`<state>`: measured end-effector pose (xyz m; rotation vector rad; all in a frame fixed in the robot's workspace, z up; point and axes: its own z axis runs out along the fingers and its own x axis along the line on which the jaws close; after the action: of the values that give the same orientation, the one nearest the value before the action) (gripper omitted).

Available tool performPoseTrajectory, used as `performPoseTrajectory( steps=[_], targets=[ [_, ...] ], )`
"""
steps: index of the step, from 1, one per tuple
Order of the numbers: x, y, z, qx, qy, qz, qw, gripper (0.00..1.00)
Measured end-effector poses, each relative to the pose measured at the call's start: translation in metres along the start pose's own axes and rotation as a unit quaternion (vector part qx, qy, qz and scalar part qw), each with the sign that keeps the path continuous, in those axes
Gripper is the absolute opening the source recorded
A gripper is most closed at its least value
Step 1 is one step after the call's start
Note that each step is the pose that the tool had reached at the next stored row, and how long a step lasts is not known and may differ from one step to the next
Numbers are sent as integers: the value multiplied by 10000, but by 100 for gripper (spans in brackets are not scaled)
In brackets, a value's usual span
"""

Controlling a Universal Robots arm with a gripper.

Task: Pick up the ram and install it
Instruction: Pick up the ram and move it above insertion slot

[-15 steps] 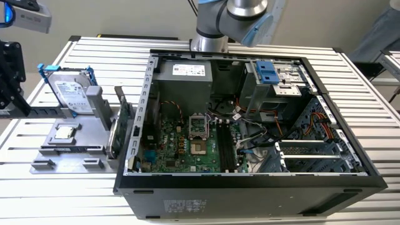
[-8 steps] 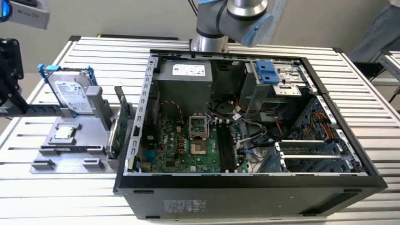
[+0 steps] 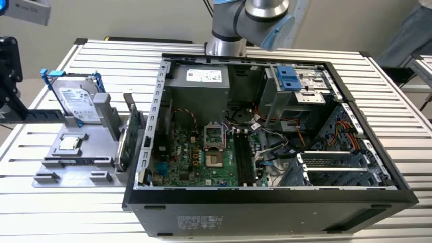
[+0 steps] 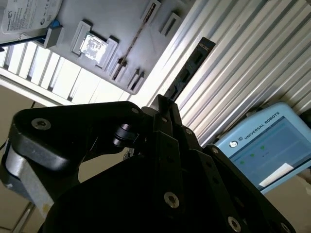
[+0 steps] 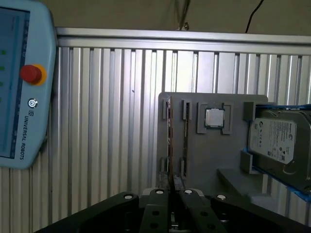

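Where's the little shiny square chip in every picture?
Exterior view: the square chip lies in the grey holder, toward the exterior view's left.
Second wrist view: the square chip sits in its raised grey frame.
First wrist view: the square chip sits on the grey holder.
Shared landmark: the hard drive, blue-framed, beside the chip.

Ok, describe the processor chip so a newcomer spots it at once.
On the exterior view's left of the open computer case sits a grey tray. The chip lies flat in its square recess, nearer the camera than the standing hard drive. It alone is small, square and silver-topped.
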<state>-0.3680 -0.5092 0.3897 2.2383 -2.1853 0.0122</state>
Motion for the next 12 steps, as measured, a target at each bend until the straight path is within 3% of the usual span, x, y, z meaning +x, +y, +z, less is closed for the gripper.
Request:
performPoseTrajectory(
  steps=[12],
  targets=[
    [2,1,-109,0,11,0,10000,0]
  ],
)
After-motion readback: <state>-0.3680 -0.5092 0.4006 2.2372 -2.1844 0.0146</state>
